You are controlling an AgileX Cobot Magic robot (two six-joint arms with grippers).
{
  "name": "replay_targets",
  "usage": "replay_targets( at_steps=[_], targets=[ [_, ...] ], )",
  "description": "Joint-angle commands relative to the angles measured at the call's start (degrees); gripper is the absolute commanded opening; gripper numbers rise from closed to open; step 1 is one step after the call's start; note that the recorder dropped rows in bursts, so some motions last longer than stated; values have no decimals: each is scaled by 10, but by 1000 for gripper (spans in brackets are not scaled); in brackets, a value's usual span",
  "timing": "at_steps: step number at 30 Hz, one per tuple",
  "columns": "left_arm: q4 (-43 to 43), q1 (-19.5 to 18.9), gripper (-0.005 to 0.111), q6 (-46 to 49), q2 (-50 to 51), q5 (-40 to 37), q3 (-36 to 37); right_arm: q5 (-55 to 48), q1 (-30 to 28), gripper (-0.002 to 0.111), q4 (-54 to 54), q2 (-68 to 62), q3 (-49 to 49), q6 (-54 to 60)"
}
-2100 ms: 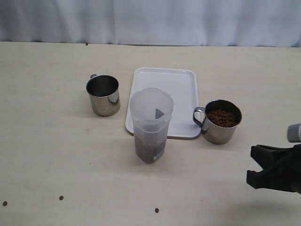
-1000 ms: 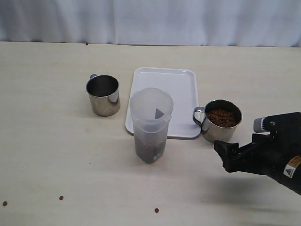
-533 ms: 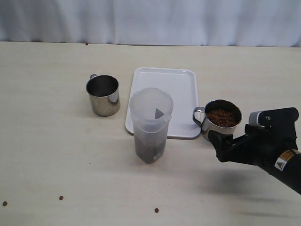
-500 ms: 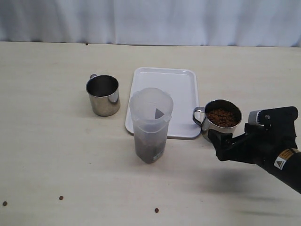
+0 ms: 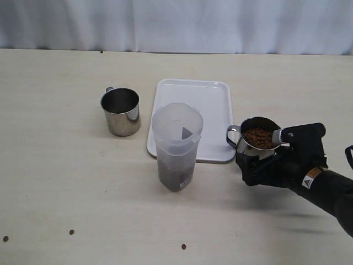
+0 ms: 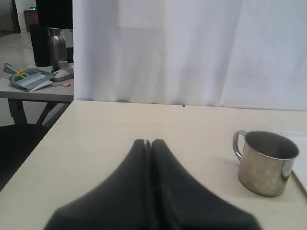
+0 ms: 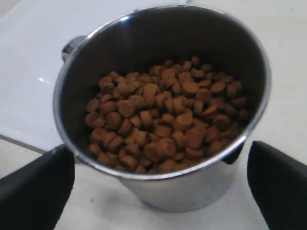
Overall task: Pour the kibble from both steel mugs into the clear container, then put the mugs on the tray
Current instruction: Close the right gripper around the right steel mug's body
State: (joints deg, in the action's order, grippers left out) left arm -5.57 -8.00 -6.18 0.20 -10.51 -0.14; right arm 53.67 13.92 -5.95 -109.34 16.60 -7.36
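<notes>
A steel mug [image 5: 255,149] full of kibble [image 5: 259,137] stands on the table at the tray's near right corner, its handle pointing at the clear container [image 5: 177,144]. My right gripper [image 5: 256,165] is open with one finger on each side of this mug [image 7: 201,189], and neither finger touches it. Brown pellets [image 7: 163,115] fill it about halfway. The container holds kibble in its bottom. An empty steel mug [image 5: 121,110] stands left of the white tray [image 5: 193,99]. My left gripper [image 6: 147,143] is shut and empty, well short of that mug [image 6: 266,163]. It is outside the exterior view.
Three loose pellets [image 5: 71,232] [image 5: 183,246] [image 5: 5,238] lie on the table near the front edge. A white curtain [image 5: 176,22] closes off the back. Off the table's far corner stands a side table with a dustpan [image 6: 29,79].
My right arm has come in from the front right toward the full mug, and its open fingers now straddle it. The mugs, container and tray have not moved.
</notes>
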Motion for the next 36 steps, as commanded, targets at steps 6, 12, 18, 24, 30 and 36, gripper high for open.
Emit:
replay_targets(
  at_steps=[6, 12, 18, 24, 30, 36],
  targets=[
    [3, 2, 0, 0, -2, 6, 1, 30, 2, 90, 26, -11, 24, 6],
    [3, 2, 0, 0, -2, 6, 1, 34, 2, 90, 59, -11, 26, 13],
    [3, 2, 0, 0, -2, 6, 1, 31, 2, 90, 85, -11, 26, 26],
    [3, 2, 0, 0, -2, 6, 1, 38, 2, 90, 85, -13, 26, 18],
    [3, 2, 0, 0, -2, 6, 1, 65, 2, 90, 85, -54, 27, 18],
    [3, 2, 0, 0, -2, 6, 1, 121, 2, 90, 109, -89, 27, 18]
  ],
)
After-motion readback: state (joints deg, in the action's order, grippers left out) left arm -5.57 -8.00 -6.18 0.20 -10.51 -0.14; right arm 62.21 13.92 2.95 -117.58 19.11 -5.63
